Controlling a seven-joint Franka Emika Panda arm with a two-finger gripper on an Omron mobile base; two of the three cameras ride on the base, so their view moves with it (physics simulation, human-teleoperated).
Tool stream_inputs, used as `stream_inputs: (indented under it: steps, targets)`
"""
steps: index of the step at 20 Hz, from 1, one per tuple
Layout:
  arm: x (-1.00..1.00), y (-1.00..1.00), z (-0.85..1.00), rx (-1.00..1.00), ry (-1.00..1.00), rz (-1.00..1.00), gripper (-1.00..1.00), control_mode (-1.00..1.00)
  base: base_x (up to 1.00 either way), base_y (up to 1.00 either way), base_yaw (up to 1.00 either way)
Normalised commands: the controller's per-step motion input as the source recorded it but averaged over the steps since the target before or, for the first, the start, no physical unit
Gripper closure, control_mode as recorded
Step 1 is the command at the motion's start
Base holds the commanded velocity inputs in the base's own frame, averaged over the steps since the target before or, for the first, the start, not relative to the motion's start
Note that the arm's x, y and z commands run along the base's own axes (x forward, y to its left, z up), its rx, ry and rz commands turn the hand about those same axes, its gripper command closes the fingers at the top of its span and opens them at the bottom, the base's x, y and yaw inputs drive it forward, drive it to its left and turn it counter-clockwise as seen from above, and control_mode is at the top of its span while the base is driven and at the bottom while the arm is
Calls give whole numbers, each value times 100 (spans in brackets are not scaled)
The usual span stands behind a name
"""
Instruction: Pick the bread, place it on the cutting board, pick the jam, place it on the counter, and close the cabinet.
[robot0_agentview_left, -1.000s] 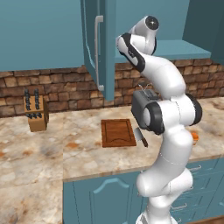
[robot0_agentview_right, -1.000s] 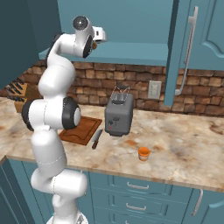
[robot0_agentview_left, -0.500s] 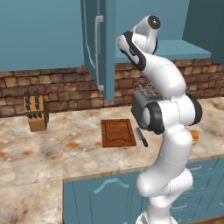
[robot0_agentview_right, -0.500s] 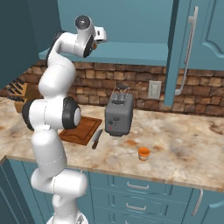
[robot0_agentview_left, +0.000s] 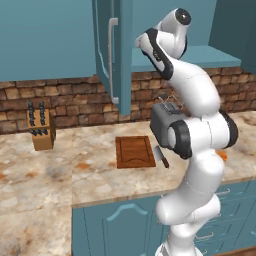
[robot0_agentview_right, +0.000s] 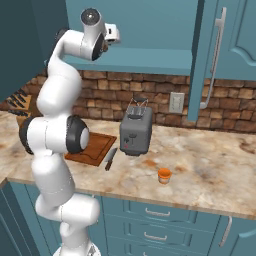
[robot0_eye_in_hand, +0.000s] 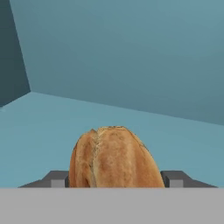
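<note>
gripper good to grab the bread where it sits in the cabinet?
No, the bread is already gripped and being lifted off the shelf. In the hand view the bread is held right between the two fingers above the teal cabinet shelf, with nothing in front of it.

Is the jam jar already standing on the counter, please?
Yes, the orange jam jar stands on the counter, in front of the toaster.

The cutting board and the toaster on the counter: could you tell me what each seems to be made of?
Cutting board: apparently wood, dark brown and matte, with faint grain and a grooved border. Toaster: looks like grey metal or plastic, a smooth dull casing with wire racks on top; the rendering leaves that open.
</note>
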Motion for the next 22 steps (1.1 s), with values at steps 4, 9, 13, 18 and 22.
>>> stream_inputs:
  steps: [4, 9, 13, 18, 22]
  targets:
    - [-80, 0, 2, 0, 0, 0, 100, -100, 0, 0, 0]
    - [-84, 0, 0, 0, 0, 0, 100, -100, 0, 0, 0]
    - [-84, 0, -7, 0, 0, 0, 100, -100, 0, 0, 0]
    - [-74, 0, -4, 0, 0, 0, 100, -100, 0, 0, 0]
    - [-71, 0, -15, 0, 0, 0, 100, -100, 0, 0, 0]
